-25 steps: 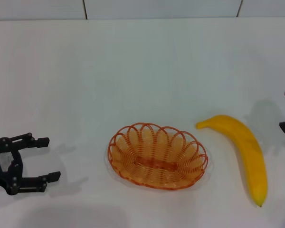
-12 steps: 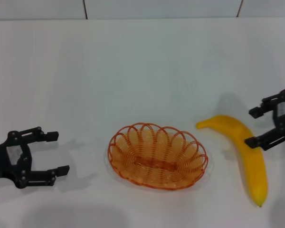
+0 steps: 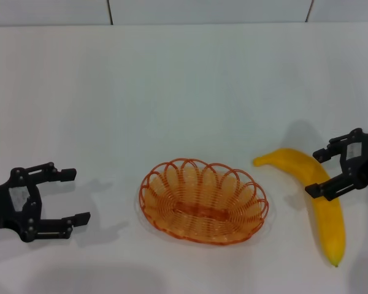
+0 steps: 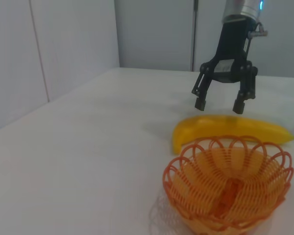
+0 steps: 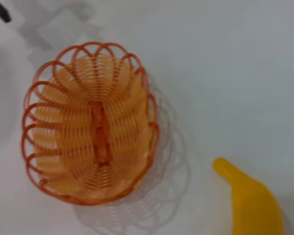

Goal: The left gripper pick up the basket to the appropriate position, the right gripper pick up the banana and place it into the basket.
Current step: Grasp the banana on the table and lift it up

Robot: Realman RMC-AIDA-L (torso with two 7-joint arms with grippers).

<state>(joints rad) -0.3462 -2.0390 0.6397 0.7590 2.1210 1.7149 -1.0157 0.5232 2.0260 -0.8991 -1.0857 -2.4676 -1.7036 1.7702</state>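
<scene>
The orange wire basket (image 3: 203, 201) sits empty on the white table, front centre; it also shows in the left wrist view (image 4: 229, 187) and the right wrist view (image 5: 90, 143). The yellow banana (image 3: 318, 197) lies right of it, also seen in the left wrist view (image 4: 230, 129) and the right wrist view (image 5: 255, 205). My left gripper (image 3: 72, 196) is open and empty, a hand's width left of the basket. My right gripper (image 3: 316, 171) is open and hovers over the banana's upper half; the left wrist view shows this gripper (image 4: 219, 103) just above the fruit.
The white table (image 3: 184, 92) stretches bare behind the objects to a tiled wall (image 3: 208, 11) at the back. A grey wall (image 4: 54, 54) stands beside the table in the left wrist view.
My right gripper has come in from the right edge and moved left over the banana. My left gripper has shifted right toward the basket, then held still. Basket and banana have not moved.
</scene>
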